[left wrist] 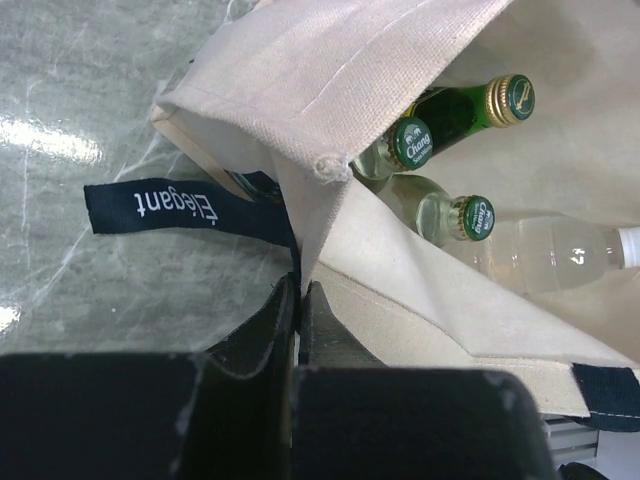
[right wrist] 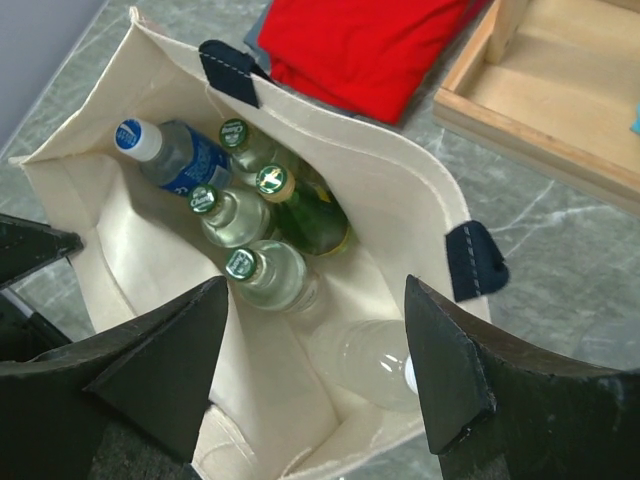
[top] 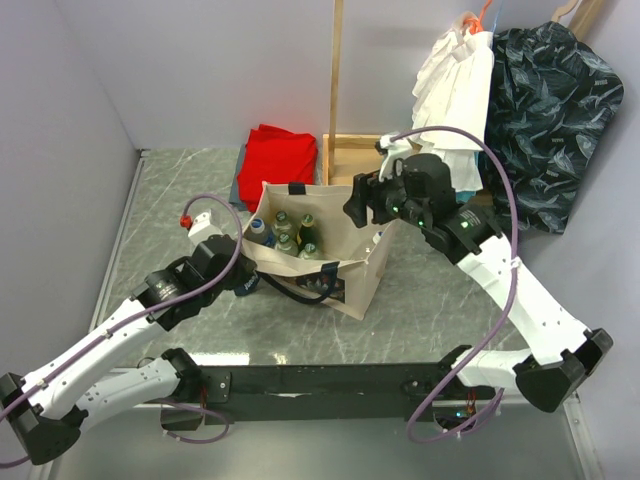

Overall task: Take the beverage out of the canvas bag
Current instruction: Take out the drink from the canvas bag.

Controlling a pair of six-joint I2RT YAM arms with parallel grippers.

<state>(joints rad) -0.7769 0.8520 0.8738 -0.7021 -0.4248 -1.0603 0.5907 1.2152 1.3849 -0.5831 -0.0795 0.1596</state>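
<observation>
The beige canvas bag (top: 355, 282) stands open mid-table. It holds several bottles (top: 290, 235): green-capped glass ones (right wrist: 270, 275), a dark green one (right wrist: 310, 215), a blue-labelled plastic one (right wrist: 170, 155) and a clear plastic one (right wrist: 365, 360) lying low. My left gripper (top: 245, 262) is shut on the bag's left rim, seen pinched in the left wrist view (left wrist: 298, 292). My right gripper (top: 365, 205) is open and empty above the bag's right side. In the right wrist view (right wrist: 315, 290) its jaws stand wide over the bag's mouth, above the clear plastic bottle.
A red folded cloth (top: 278, 160) lies behind the bag. A wooden stand (top: 350, 150) rises at the back, with a white garment (top: 455, 90) and a dark patterned one (top: 550, 110) hanging right. A navy strap handle (top: 300, 290) droops over the bag's front. Walls close the left and back.
</observation>
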